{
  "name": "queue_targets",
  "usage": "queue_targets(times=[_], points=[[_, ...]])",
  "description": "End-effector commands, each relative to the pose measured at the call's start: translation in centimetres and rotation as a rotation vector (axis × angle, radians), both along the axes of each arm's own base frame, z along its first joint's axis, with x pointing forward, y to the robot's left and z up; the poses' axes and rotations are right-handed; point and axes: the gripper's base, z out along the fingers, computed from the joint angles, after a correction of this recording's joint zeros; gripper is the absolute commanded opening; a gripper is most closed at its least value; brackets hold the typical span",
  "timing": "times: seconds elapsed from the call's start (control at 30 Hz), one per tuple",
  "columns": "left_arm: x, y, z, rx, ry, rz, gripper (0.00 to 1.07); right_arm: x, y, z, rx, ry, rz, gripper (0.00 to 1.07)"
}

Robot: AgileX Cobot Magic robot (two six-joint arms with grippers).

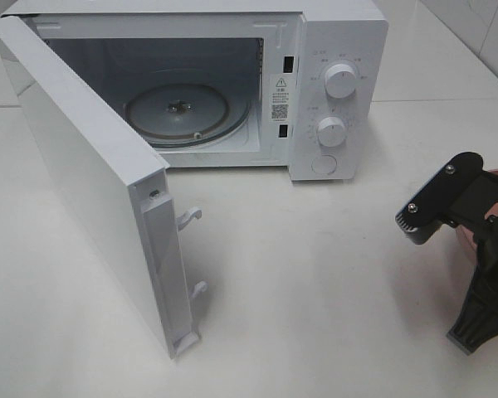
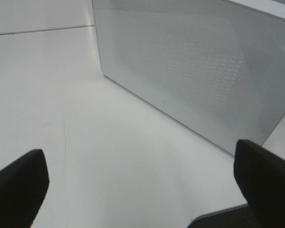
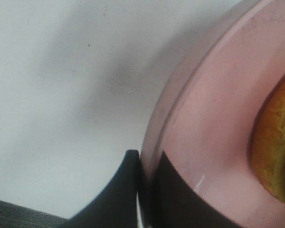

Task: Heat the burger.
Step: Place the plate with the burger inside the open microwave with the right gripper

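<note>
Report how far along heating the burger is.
Done: the microwave door stands open, the turntable bare. In hand: the right end effector is shut on the rim of the pink plate, which carries the burger. To do: carry the plate in, shut the door, set the dials. The left end effector is open, holding nothing.

The microwave (image 1: 349, 33) carries a small white sticker (image 1: 280, 98) on its inner front frame, between the two dark latch slots (image 1: 289, 63). At the sticker's top stands a warning triangle with an exclamation mark. The lines of print under it, and what looks like a square code at its foot, are too small to read. Faint grey markings ring the upper knob (image 1: 341, 80) and the lower knob (image 1: 331, 131), none legible. In the left wrist view the door (image 2: 194, 71) bears one tiny mark (image 2: 163, 101), unreadable.
</note>
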Motion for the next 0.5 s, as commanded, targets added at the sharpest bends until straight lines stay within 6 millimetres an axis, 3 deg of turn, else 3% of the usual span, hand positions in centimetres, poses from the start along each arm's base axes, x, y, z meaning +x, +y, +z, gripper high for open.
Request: queue_targets(times=[0.03, 0.5], points=[[-0.3, 0.0, 0.0, -0.008, -0.025, 0.000, 0.98, -0.2, -0.2, 0.5, -0.084, -0.017, 0.059, 0.00], [-0.3, 0.0, 0.0, -0.008, -0.025, 0.000, 0.98, -2.3, 2.8, 0.7, -0.142, -0.026, 0.282, 0.00]])
